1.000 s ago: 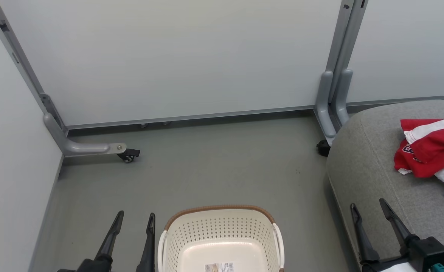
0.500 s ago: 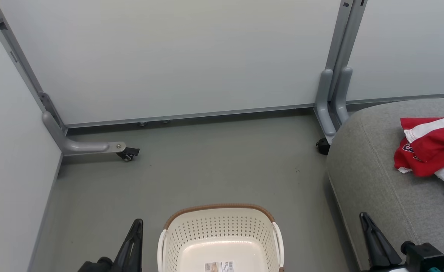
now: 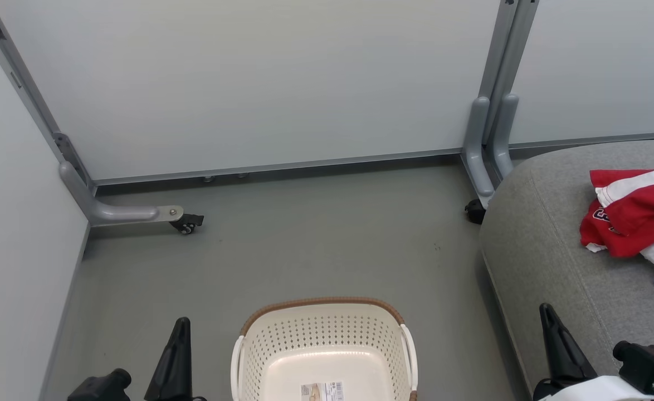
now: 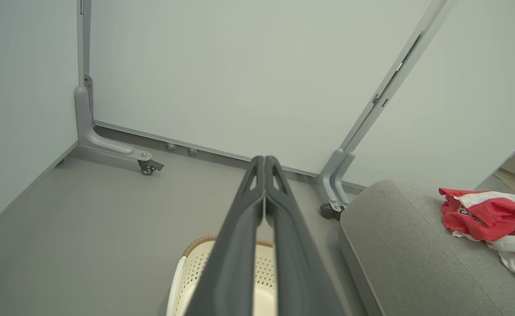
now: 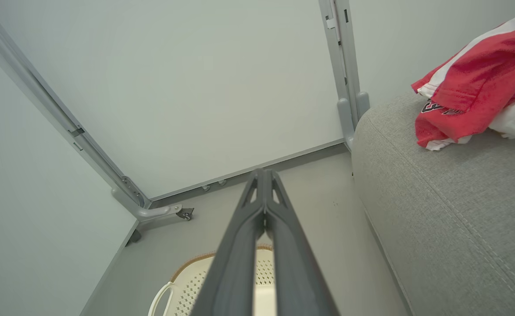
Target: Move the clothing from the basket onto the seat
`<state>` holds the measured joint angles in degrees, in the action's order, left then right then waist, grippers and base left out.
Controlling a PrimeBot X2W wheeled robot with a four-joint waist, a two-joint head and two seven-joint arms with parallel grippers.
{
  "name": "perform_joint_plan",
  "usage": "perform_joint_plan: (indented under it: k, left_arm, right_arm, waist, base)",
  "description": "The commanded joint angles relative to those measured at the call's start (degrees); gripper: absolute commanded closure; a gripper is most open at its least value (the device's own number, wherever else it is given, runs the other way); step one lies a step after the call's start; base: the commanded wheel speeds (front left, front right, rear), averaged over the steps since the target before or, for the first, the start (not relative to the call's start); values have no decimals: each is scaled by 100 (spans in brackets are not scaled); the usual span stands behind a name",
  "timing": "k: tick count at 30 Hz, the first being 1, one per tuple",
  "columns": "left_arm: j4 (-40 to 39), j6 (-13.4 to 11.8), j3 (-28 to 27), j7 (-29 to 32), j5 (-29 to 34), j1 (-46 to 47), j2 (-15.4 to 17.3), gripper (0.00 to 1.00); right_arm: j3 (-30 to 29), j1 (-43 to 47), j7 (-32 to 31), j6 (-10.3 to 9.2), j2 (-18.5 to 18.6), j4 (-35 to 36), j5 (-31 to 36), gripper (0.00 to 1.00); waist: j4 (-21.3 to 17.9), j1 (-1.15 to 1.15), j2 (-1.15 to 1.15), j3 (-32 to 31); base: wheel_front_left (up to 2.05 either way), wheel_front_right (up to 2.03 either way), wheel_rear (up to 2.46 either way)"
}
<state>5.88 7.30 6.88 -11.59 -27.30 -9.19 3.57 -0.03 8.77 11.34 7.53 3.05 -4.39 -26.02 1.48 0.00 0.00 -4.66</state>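
Two grippers are seen nearest of all. The left gripper (image 3: 181,329) is held just left of the cream-white perforated plastic laundry basket (image 3: 321,302), its two long dark fingers pressed together with nothing between them. The right gripper (image 3: 548,314), likewise closed tip to tip on nothing, is held well to the right of the basket, seen against the near edge of the large rounded grey fabric seat (image 3: 538,250). A label sticker (image 3: 322,391) is shown on the basket's bare bottom. And the clothing (image 3: 630,220), soft red garments with white stripes and a dark print on one, is found heaped on the seat, right of the basket and farther back. Beyond the basket, the grey floor (image 3: 304,239) is closed off by pale partition panels (image 3: 277,83), with a small black castor (image 3: 188,224) seen at the far left.
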Motion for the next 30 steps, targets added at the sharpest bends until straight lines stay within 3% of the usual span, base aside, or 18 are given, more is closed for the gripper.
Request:
perform_joint_plan:
  k: [1, 30]
  left_arm:
    - [-44, 4, -53, 44, -268, 229, 59, 100]
    - [268, 17, -368, 568, -2762, 743, 147, 100]
  right_arm:
    - [-19, -180, -44, -1, 56, 38, -269, 100]
    - [-119, -689, -588, -3, 138, -324, -2783, 100]
  waist:
    - [-2, 0, 0, 7]
    - [-41, 0, 0, 136]
  base:
    - [0, 0, 0]
    - [0, 0, 0]
